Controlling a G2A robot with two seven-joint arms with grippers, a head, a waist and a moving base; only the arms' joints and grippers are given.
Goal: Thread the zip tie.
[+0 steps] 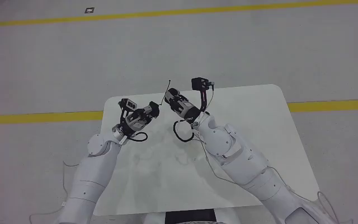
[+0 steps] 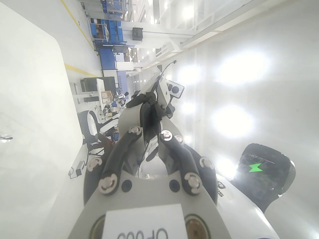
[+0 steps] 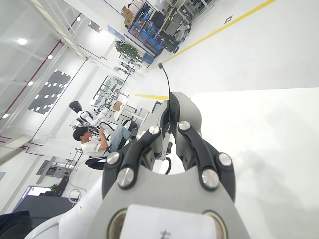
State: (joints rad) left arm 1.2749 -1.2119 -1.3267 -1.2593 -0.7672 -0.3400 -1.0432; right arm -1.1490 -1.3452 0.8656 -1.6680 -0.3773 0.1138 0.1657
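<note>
- Both arms are up over the white table (image 1: 257,123), grippers nearly tip to tip. By my reckoning this is the threading step itself.
- The right gripper (image 3: 172,100) is clamped tight on the zip tie (image 3: 167,80). The strap stands clear of the fingers and arcs gently to a small blocky head at its free end.
- The left gripper (image 2: 149,105) sits just beside it, jaws drawn narrow. I cannot tell whether the tail is pinched in there.
- Next move, I'd say: bend the tail round and feed it into the head's slot. That is a tiny target, so it needs fine alignment.
- The tie is thin black plastic and looks springy. The pads (image 3: 173,106) are ribbed and dark, and the tabletop is smooth with rounded corners.
</note>
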